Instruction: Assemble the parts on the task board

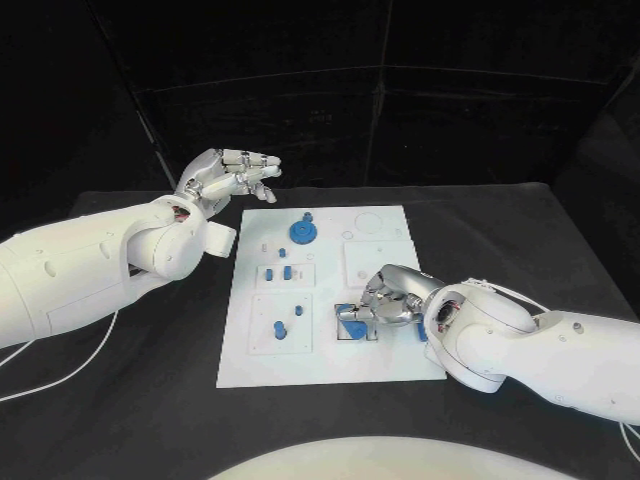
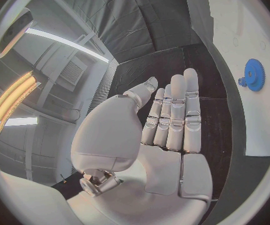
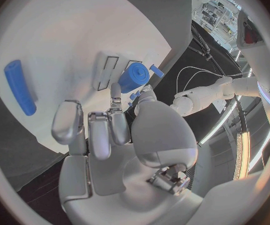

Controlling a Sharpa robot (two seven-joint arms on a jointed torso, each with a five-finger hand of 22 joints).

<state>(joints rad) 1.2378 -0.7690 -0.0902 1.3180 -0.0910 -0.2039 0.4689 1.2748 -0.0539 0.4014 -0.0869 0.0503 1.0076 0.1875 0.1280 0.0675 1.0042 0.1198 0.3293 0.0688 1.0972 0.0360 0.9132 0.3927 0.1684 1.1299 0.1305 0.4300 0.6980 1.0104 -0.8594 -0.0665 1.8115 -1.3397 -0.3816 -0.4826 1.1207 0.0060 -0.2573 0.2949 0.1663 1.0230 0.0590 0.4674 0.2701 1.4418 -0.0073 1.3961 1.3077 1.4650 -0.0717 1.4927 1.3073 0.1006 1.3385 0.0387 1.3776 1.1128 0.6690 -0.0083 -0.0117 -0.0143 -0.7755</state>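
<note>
The white task board lies in the middle of the black table. A blue gear stands near its far edge, and several small blue parts sit in its left recesses. My right hand is low over the board's near right part. Its thumb and a finger are close to a blue cylinder part that stands by two rectangular slots. My left hand is raised beyond the board's far left corner, fingers straight and holding nothing.
A long blue piece lies on the board close to my right wrist. Black table surrounds the board on all sides. A thin white cable trails across the table at the near left.
</note>
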